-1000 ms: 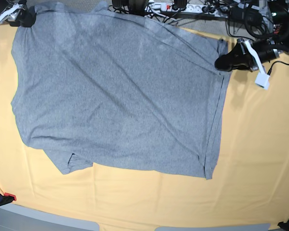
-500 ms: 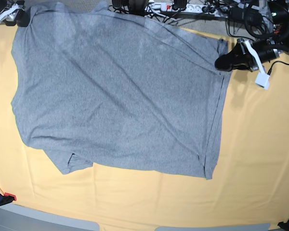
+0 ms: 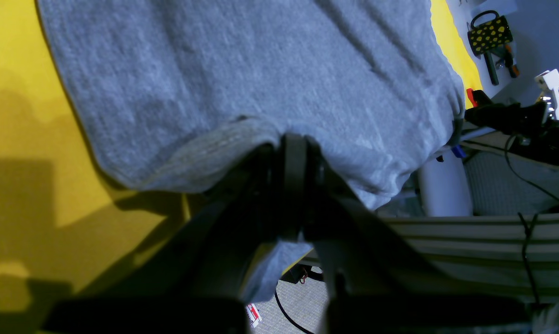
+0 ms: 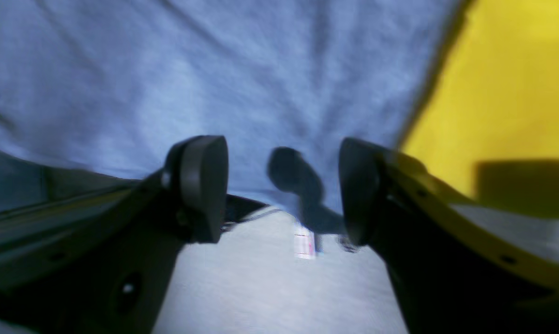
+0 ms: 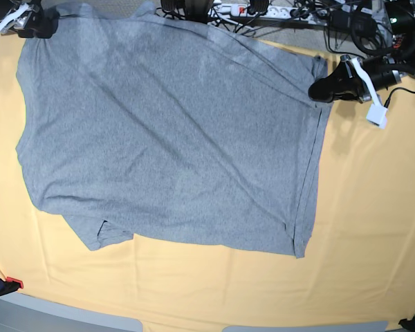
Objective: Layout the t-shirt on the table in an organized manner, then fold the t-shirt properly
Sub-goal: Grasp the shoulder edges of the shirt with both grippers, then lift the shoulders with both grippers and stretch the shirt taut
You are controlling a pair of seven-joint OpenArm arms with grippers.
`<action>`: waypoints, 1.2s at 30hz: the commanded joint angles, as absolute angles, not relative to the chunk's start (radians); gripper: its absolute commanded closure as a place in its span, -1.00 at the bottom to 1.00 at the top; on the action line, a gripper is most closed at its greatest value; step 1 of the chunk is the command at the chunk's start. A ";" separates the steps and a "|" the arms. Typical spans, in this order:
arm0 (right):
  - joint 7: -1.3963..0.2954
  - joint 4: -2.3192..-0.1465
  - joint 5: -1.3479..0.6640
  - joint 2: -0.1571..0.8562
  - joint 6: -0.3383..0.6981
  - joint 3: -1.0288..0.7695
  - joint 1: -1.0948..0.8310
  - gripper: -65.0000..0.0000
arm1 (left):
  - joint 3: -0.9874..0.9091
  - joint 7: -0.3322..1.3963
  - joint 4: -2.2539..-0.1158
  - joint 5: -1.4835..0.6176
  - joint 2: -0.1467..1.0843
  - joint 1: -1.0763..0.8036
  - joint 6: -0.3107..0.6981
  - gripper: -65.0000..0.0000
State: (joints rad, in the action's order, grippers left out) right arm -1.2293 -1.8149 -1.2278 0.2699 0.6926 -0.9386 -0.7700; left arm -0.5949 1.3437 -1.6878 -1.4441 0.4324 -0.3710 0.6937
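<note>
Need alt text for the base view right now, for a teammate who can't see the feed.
A grey t-shirt lies spread, slightly skewed, across the yellow-orange table. The left gripper is shut on its far right corner; the right gripper sits open at the far left corner.

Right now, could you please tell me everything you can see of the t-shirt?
The t-shirt is heather-grey, soft knit with faint diagonal wrinkles and stitched hems; no lettering shows. It lies spread nearly flat and skewed on the table, one sleeve poking out at the near left, its far edge hanging past the table's back. The left claw is shut on a far corner; the right claw stands open at the other corner, holding nothing.
</note>
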 commanded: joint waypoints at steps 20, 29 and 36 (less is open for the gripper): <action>-1.311 -1.670 -1.439 0.283 0.698 -0.839 -0.781 -0.21 | -0.603 1.332 -1.700 -1.477 0.449 -0.368 0.698 1.00; -1.303 -1.671 -1.316 0.291 0.698 -0.827 -0.731 0.71 | -0.603 1.333 -1.700 -1.476 0.449 -0.368 0.698 1.00; -1.318 -1.697 -1.308 0.369 0.698 -0.827 -0.732 1.00 | -0.603 1.332 -1.700 -1.482 0.450 -0.368 0.698 1.00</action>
State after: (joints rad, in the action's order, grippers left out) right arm -1.3151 -1.6821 -1.3041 0.3492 0.6968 -0.8185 -0.7208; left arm -0.5949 1.3437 -1.6871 -1.4456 0.4332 -0.3710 0.6933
